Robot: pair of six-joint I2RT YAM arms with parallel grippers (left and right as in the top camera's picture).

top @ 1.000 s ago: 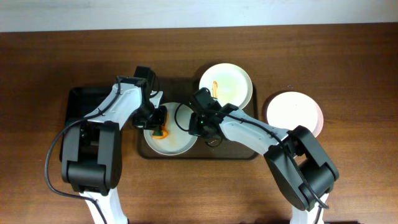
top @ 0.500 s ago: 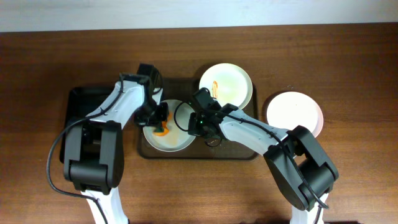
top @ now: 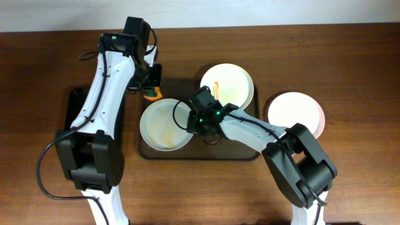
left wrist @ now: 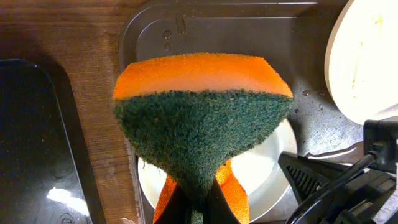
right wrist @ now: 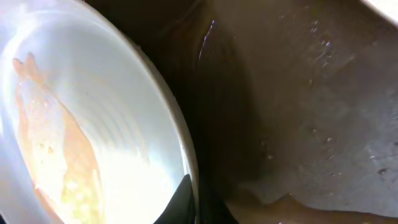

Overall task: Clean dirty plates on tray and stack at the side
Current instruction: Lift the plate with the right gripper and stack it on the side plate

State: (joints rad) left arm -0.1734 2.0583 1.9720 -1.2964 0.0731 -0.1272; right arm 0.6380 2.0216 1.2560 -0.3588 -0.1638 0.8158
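Found front plate lying in the tray, a pale orange film across its centre. Noted right gripper clamped on its right rim, the edge pinched between the fingers. Saw left gripper closed on a sponge, held over the tray's back left corner, clear of the plate.

Judged two risks: losing so thin a pinch under hard scrubbing and skidding the plate into its neighbour; spreading the residue rather than removing it.

Counted three plates: two in the tray, the rear plate streaked orange, and a plain plate on the table to the right. Counted one sponge, one tray, one black tray.
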